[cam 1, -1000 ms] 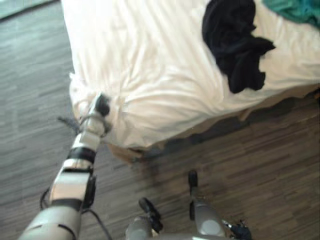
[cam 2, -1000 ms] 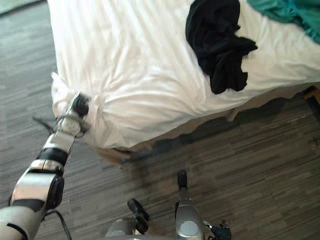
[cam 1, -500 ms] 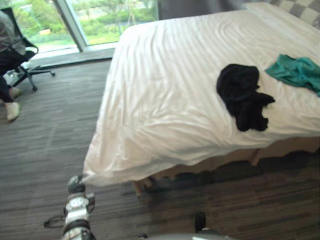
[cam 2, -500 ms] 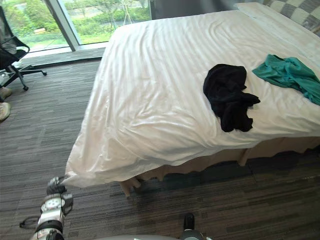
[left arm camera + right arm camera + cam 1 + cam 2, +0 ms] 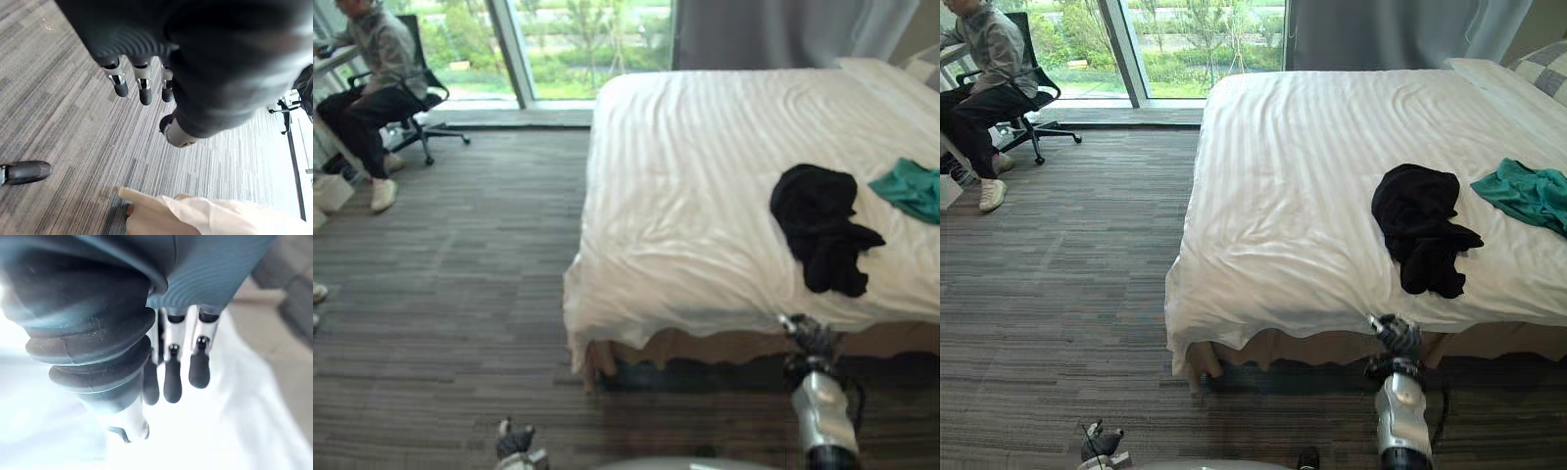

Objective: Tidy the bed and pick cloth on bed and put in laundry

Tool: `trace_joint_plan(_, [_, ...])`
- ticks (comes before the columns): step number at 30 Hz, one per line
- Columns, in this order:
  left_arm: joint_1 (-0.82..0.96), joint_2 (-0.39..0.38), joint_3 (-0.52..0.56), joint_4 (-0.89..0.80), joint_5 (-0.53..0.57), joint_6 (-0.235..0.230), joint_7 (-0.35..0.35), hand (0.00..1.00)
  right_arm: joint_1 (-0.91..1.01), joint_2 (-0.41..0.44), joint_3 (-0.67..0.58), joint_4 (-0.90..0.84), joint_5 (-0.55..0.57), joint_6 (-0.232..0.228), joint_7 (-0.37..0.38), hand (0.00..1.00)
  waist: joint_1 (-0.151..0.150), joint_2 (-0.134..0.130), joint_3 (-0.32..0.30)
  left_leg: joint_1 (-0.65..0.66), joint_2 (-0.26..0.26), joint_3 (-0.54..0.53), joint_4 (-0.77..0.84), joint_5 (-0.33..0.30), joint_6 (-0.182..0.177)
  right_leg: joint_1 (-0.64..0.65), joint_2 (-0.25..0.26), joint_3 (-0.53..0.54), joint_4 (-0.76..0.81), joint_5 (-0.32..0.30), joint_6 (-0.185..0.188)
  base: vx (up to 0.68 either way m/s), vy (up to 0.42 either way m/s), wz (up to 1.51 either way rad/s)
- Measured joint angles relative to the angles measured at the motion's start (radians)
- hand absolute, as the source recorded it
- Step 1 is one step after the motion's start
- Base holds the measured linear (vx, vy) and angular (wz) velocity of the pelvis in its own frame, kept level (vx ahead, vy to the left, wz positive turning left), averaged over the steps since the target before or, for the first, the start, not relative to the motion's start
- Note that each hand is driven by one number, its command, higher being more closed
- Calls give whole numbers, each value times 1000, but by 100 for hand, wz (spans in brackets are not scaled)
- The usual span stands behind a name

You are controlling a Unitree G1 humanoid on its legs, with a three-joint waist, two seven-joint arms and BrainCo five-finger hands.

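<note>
Both hands empty. Right hand (image 5: 1393,333) fingers (image 5: 172,377) straight, relaxed, holding nothing, at near edge of white-sheeted bed (image 5: 1283,196). Black cloth (image 5: 1420,225) just beyond right hand on bed, not touching fingers; crumpled dark heap. Teal cloth (image 5: 1528,193) farther right, rumpled. Left hand (image 5: 514,441) low over floor (image 5: 1058,294), fingers (image 5: 145,93) straight, well apart from both cloths. Person (image 5: 984,59) seated far left.

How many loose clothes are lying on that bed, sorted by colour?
Black cloth: 1
Teal cloth: 1
Total: 2
</note>
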Motion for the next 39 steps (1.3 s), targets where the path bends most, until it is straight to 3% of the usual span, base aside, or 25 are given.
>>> trace_joint_plan(4, [-2, 16, -28, 2, -39, -4, -21, 0, -141, -57, 94, -6, 49, -20, 29, 100, 11, -11, 8, -40, -8, -57, 4, 17, 22, -10, -5, -35, 4, 17, -2, 16, -11, 28])
trace_joint_plan(7, [-23, 23, -43, 1, -75, -8, -24, 0, -260, -74, 152, 1, 153, -40, 55, 100, 46, -18, 29, -76, -11, -109, 15, 24, 31, -11, -9, -77, 4, 17, -2, 14, -11, 47])
trace_joint_plan(11, [-56, 25, -102, -3, -115, -18, -42, 0, -601, -77, 269, 114, 298, -76, 89, 100, 98, -27, 110, -162, -13, -179, 59, 35, 44, -34, -18, -126, 4, 26, -11, -45, 1, 50])
trace_joint_plan(15, [-113, 21, -162, -57, -190, -29, -40, 0, -1007, -98, 275, 308, 446, -120, 77, 100, 167, -16, 241, -269, -17, -255, 83, 71, 51, -85, -20, -192, 4, 44, -23, -98, 9, 46])
trace_joint_plan(16, [-118, 22, -167, -67, -200, -35, -39, 0, -1043, -101, 272, 318, 457, -128, 75, 100, 171, -11, 260, -282, -19, -269, 83, 77, 52, -89, -20, -205, 4, 46, -24, -84, 28, 58])
trace_joint_plan(21, [-167, 28, -264, -121, -236, -65, -38, 0, -1206, -130, 224, 362, 599, -177, 41, 100, 199, 49, 371, -403, -45, -341, 67, 132, 64, -170, -37, -276, 4, 67, -25, -68, 53, 40])
trace_joint_plan(23, [-197, 29, -311, -147, -236, -74, -40, 0, -1242, -159, 206, 405, 642, -178, 39, 100, 216, 90, 419, -452, -55, -343, 67, 148, 74, -217, -47, -278, 4, 85, -26, -80, 83, 11])
trace_joint_plan(26, [-229, 31, -360, -209, -244, -94, -40, 0, -1269, -217, 203, 490, 678, -176, 38, 100, 216, 152, 482, -523, -67, -355, 64, 171, 83, -280, -58, -289, 4, 103, -26, -76, 77, 10])
trace_joint_plan(29, [-253, 33, -406, -240, -269, -114, -41, 0, -1283, -245, 210, 499, 674, -205, 78, 100, 214, 184, 506, -582, -69, -348, 61, 184, 92, -346, -65, -282, 4, 119, -30, -59, 67, -7])
trace_joint_plan(33, [-258, 35, -455, -266, -282, -124, -44, 0, -1295, -233, 209, 493, 666, -194, 118, 100, 204, 183, 505, -586, -84, -291, 26, 193, 96, -399, -81, -234, 4, 132, -23, -28, 70, -22])
trace_joint_plan(35, [-258, 36, -445, -271, -293, -125, -43, 0, -1248, -196, 204, 417, 666, -194, 118, 100, 183, 171, 500, -586, -84, -260, 10, 191, 93, -413, -90, -214, 4, 138, -16, 0, 64, -21])
trace_joint_plan(37, [-253, 32, -412, -270, -303, -124, -42, 0, -1136, -135, 175, 300, 666, -192, 120, 100, 160, 143, 486, -577, -88, -223, 10, 193, 96, -418, -98, -189, 4, 147, -15, 37, 54, -32])
trace_joint_plan(38, [-248, 32, -369, -268, -309, -124, -40, 0, -993, -59, 120, 194, 665, -193, 121, 100, 148, 97, 458, -563, -87, -193, 15, 186, 105, -420, -99, -161, 4, 147, -15, 50, 47, -41])
trace_joint_plan(39, [-245, 32, -351, -268, -311, -124, -40, 0, -934, -25, 95, 159, 665, -193, 121, 100, 141, 77, 444, -555, -86, -181, 15, 182, 107, -419, -99, -152, 4, 147, -15, 62, 24, -50])
